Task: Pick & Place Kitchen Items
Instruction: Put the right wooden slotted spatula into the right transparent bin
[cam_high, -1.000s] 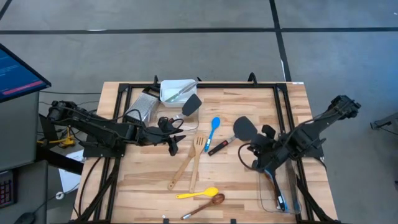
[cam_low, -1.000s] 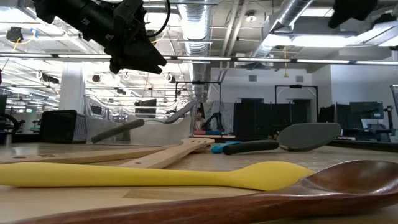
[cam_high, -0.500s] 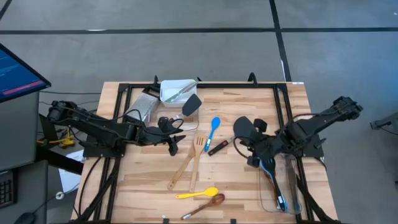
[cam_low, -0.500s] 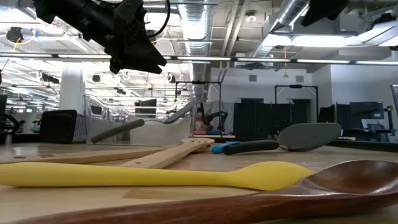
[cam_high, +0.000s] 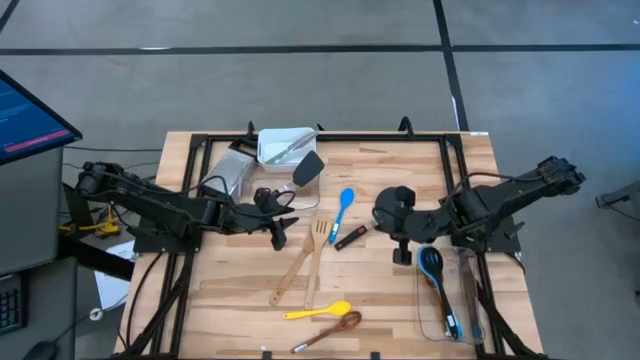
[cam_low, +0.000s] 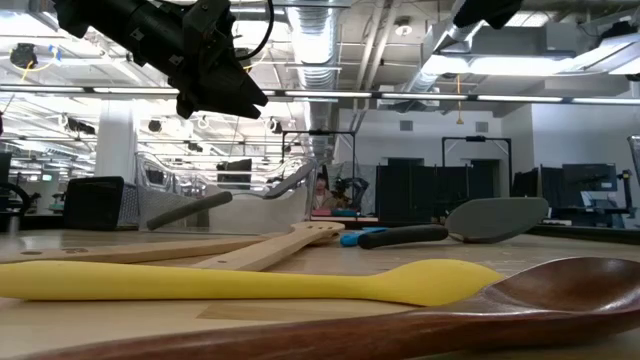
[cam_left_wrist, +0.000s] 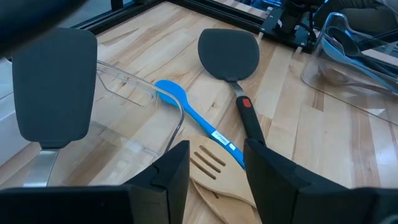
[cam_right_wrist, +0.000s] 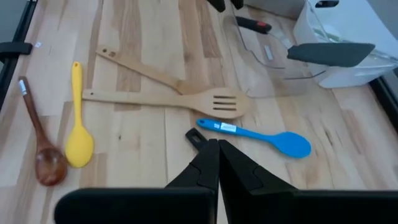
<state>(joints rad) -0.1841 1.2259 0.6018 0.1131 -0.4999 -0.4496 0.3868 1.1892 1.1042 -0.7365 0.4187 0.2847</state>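
The left pincer (cam_high: 279, 234) hangs above the left-middle of the wooden counter (cam_high: 230, 290), its two fingers (cam_left_wrist: 171, 174) spread with nothing between them. Far of it, at the counter's far edge, a white tub (cam_high: 283, 147) holds an item, and a black spatula (cam_high: 307, 168) lies with its blade (cam_left_wrist: 51, 93) resting over the rim of a clear tub (cam_left_wrist: 140, 121) just beside it.

Just right of the left pincer, two wooden utensils lie crossed: a wooden spoon (cam_high: 290, 272) and a wooden slotted turner (cam_high: 318, 255), whose slotted head (cam_right_wrist: 225, 102) points to the far side. Near the counter's near edge lie a yellow silicone spoon (cam_high: 317, 311) and, touching its bowl, a dark wooden spoon (cam_high: 330, 329).

Right of the turner's head, a blue silicone spoon (cam_high: 343, 209) lies with its bowl toward the far side. Beside it is a second black spatula (cam_left_wrist: 229, 53) with a red mark on its handle, its blade largely under the right arm in the high view.

The right pincer (cam_high: 401, 255) hovers right of center over the counter, fingers (cam_right_wrist: 208, 167) pressed together and gripping nothing. Farther right, at the counter's right edge, a clear tub (cam_high: 450, 335) holds a blue spoon (cam_high: 436, 275) and other long utensils.
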